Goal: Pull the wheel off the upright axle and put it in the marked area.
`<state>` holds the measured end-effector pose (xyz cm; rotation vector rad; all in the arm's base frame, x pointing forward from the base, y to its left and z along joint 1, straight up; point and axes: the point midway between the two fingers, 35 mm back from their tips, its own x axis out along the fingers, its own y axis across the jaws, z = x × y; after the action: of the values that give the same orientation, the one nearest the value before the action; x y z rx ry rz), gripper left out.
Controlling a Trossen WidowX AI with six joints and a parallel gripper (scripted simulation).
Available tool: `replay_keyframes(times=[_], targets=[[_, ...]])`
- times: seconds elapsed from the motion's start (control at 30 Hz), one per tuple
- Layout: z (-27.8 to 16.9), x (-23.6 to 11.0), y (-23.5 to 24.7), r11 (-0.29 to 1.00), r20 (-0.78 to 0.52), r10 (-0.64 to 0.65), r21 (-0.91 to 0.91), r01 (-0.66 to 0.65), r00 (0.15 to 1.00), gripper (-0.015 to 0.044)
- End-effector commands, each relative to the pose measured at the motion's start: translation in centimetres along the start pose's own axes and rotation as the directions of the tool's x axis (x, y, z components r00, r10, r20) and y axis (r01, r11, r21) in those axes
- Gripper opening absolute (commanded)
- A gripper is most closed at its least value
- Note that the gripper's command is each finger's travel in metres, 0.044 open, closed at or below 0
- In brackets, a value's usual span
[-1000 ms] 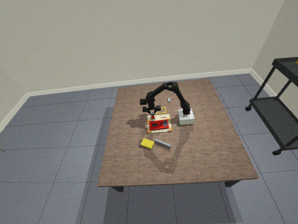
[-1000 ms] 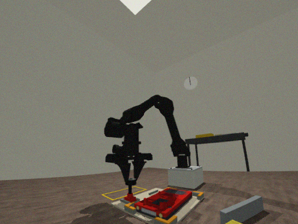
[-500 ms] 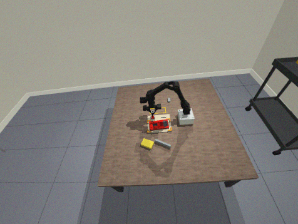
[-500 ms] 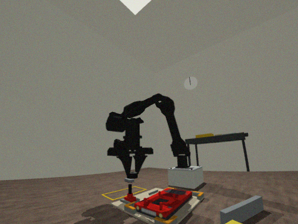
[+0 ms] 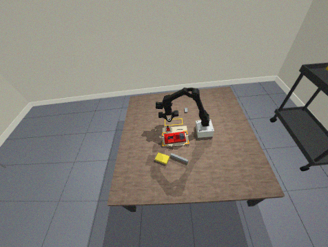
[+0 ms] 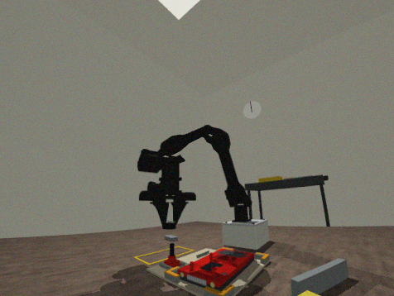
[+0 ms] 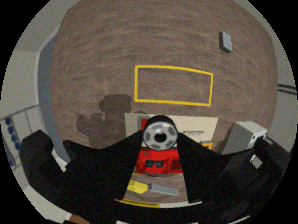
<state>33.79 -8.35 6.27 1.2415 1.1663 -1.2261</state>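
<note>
My gripper (image 5: pixel 168 119) (image 6: pixel 170 223) (image 7: pixel 160 135) is shut on the wheel (image 7: pixel 160 133) (image 6: pixel 170 226), a black tyre with a grey hub. It holds the wheel in the air, straight above the upright black axle (image 6: pixel 171 250) (image 5: pixel 167 128), clear of its top. The axle stands on a small red foot (image 6: pixel 171 261) at the left end of the board. The marked area is a yellow rectangle outline (image 5: pixel 173 119) (image 6: pixel 157 253) (image 7: pixel 173 67) on the table just behind the axle.
A red toy car (image 5: pixel 174 137) (image 6: pixel 217 262) (image 7: pixel 158 163) lies on the board beside the axle. The arm's white base (image 5: pixel 204 130) (image 6: pixel 245 233) stands to the right. A yellow block (image 5: pixel 161 158) and grey bar (image 5: pixel 178 159) (image 6: pixel 319 276) lie in front. A small grey block (image 5: pixel 186 110) (image 7: pixel 226 40) lies behind.
</note>
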Motion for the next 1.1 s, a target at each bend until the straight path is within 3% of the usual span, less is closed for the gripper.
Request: replay_keyframes(times=[0.0, 0.3, 0.5, 0.83, 1.07], targets=[[2.1, -0.1, -1.2, 1.000, 0.002, 0.000, -0.004, 0.000, 1.000, 0.0000], [6.0, -0.5, -3.6, 1.000, 0.007, 0.002, -0.002, -0.002, 1.000, 0.0000], [6.3, -0.3, -3.8, 1.000, 0.007, 0.002, -0.002, -0.002, 1.000, 0.0000], [6.3, 2.1, -3.7, 1.000, 0.007, 0.002, -0.002, -0.002, 1.000, 0.0000], [6.4, 6.4, -3.5, 1.000, 0.007, 0.002, -0.002, -0.002, 1.000, 0.0000]])
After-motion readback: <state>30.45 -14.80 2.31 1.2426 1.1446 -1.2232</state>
